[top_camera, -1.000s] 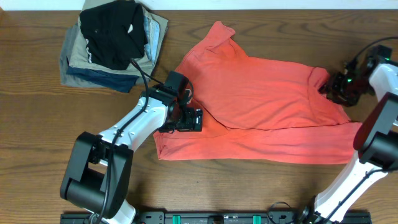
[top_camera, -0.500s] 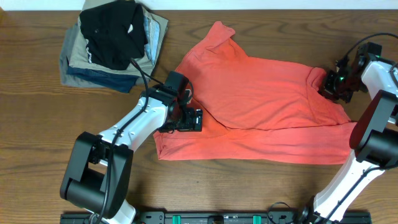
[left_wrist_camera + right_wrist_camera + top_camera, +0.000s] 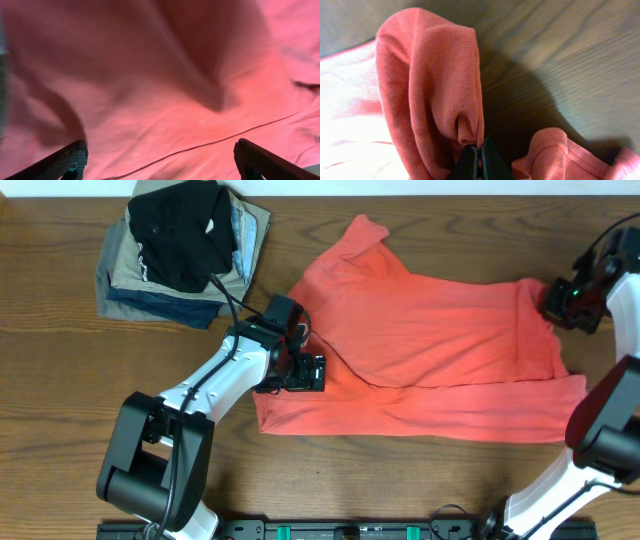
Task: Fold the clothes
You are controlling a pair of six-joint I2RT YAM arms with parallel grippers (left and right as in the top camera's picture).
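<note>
The right gripper (image 3: 479, 152) pinches a raised fold of the coral T-shirt (image 3: 430, 350) at its right edge; the left gripper (image 3: 306, 370), jaws wide, stands over its left part.

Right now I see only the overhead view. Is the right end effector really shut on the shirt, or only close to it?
Observer: In the right wrist view, the right end effector is shut on the shirt, with a bunch of cloth pinched at its tips.
Operator: And the left one? From above I cannot see how its fingers stand.
Observer: In the left wrist view, the left end effector is open. Its fingers stand wide apart over the shirt and grip nothing.
Operator: Is the cloth in front of it flat?
Observer: No. A raised fold runs across the cloth ahead of the fingers.
</note>
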